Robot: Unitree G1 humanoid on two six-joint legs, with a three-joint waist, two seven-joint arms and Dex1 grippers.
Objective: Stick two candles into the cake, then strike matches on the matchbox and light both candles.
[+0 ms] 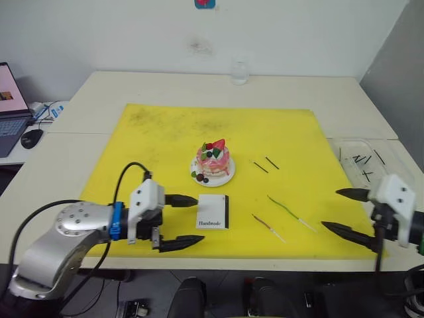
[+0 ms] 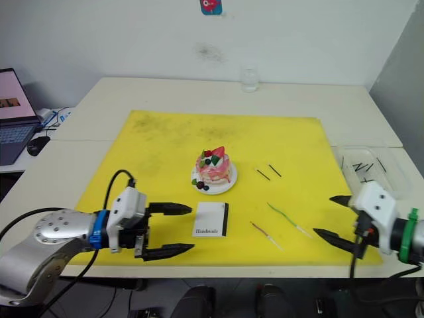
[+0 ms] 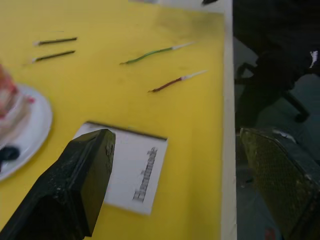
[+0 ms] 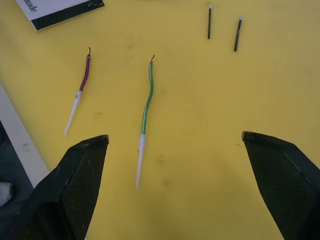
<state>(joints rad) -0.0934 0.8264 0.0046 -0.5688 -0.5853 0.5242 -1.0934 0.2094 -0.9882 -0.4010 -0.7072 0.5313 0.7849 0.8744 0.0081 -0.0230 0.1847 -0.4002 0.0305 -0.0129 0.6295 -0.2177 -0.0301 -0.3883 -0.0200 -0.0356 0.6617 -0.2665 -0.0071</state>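
While both arms hang low at the near edge, the surface [image 1: 371,109] carries a yellow mat [image 1: 165,139] with all the task's things on it. Near the mat's middle sits the cake [image 1: 213,159] on its plate [image 1: 227,177], no candle in it. Just in front of it lies the matchbox [image 1: 213,211], flat. The left gripper [image 1: 189,221] hovers just left of the matchbox, jaws apart and empty. The right gripper [image 1: 346,211] hangs at the mat's near right corner, jaws wide apart, holding nothing. Between matchbox and right gripper lie the 2 candles, green [image 4: 146,106] and red [image 4: 83,78], side by side and apart. Beyond them, right of the cake, lie 2 matches [image 1: 266,164].
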